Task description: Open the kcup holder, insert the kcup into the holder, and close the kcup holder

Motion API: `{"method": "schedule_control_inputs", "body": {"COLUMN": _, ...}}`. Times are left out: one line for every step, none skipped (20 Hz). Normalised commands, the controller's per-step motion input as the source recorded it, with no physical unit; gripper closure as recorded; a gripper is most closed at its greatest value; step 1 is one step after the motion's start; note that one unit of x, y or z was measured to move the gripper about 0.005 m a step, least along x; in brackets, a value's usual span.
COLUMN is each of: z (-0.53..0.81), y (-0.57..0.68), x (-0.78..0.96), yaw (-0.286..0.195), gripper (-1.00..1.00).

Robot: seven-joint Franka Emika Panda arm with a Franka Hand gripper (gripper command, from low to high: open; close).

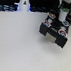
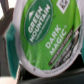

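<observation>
The robot arm reaches straight down near the far right corner of the white bench, its gripper (image 1: 55, 18) poised just above the black kcup holder (image 1: 55, 32). The gripper is pinching the kcup (image 2: 47, 36), which fills the wrist view: a round pod with a green foil lid with a white rim, a green oval logo and a green band reading "Dark Magic". A white bottle-shaped object (image 1: 24, 1) stands at the bench's far edge.
</observation>
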Motion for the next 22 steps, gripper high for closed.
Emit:
{"method": "schedule_control_inputs", "body": {"z": -0.21, "y": -0.08, "x": -0.07, "yaw": 0.011, "gripper": 1.0}}
{"method": "schedule_control_inputs", "body": {"z": -0.22, "y": -0.06, "x": -0.08, "yaw": 0.011, "gripper": 1.0}}
{"method": "schedule_control_inputs", "body": {"z": -0.24, "y": -0.06, "x": -0.11, "yaw": 0.011, "gripper": 1.0}}
{"method": "schedule_control_inputs", "body": {"z": -0.23, "y": -0.06, "x": -0.1, "yaw": 0.012, "gripper": 1.0}}
{"method": "schedule_control_inputs", "body": {"z": -0.24, "y": -0.05, "x": -0.09, "yaw": 0.012, "gripper": 1.0}}
{"method": "schedule_control_inputs", "body": {"z": -0.02, "y": -0.01, "x": 0.0, "yaw": 0.0, "gripper": 1.0}}
{"method": "schedule_control_inputs", "body": {"z": -0.07, "y": -0.11, "x": 0.0, "yaw": 0.0, "gripper": 1.0}}
{"method": "schedule_control_inputs", "body": {"z": -0.1, "y": -0.15, "x": -0.07, "yaw": -0.01, "gripper": 1.0}}
{"method": "schedule_control_inputs", "body": {"z": -0.13, "y": -0.19, "x": -0.14, "yaw": -0.017, "gripper": 1.0}}
{"method": "schedule_control_inputs", "body": {"z": -0.17, "y": -0.2, "x": -0.19, "yaw": -0.016, "gripper": 1.0}}
{"method": "schedule_control_inputs", "body": {"z": -0.2, "y": -0.21, "x": -0.28, "yaw": -0.02, "gripper": 1.0}}
{"method": "schedule_control_inputs", "body": {"z": -0.19, "y": -0.2, "x": -0.35, "yaw": -0.027, "gripper": 1.0}}
{"method": "schedule_control_inputs", "body": {"z": -0.18, "y": -0.21, "x": -0.37, "yaw": -0.03, "gripper": 1.0}}
{"method": "schedule_control_inputs", "body": {"z": -0.18, "y": -0.22, "x": -0.37, "yaw": -0.033, "gripper": 1.0}}
{"method": "schedule_control_inputs", "body": {"z": -0.18, "y": -0.23, "x": -0.37, "yaw": -0.034, "gripper": 1.0}}
{"method": "schedule_control_inputs", "body": {"z": -0.15, "y": -0.27, "x": -0.31, "yaw": -0.046, "gripper": 1.0}}
{"method": "schedule_control_inputs", "body": {"z": -0.13, "y": -0.26, "x": -0.26, "yaw": -0.047, "gripper": 1.0}}
{"method": "schedule_control_inputs", "body": {"z": -0.13, "y": -0.24, "x": -0.25, "yaw": -0.044, "gripper": 1.0}}
{"method": "schedule_control_inputs", "body": {"z": -0.07, "y": -0.15, "x": -0.25, "yaw": -0.042, "gripper": 1.0}}
{"method": "schedule_control_inputs", "body": {"z": -0.05, "y": -0.17, "x": -0.19, "yaw": -0.041, "gripper": 1.0}}
{"method": "schedule_control_inputs", "body": {"z": -0.07, "y": -0.23, "x": -0.16, "yaw": -0.027, "gripper": 1.0}}
{"method": "schedule_control_inputs", "body": {"z": -0.05, "y": -0.19, "x": -0.1, "yaw": -0.01, "gripper": 1.0}}
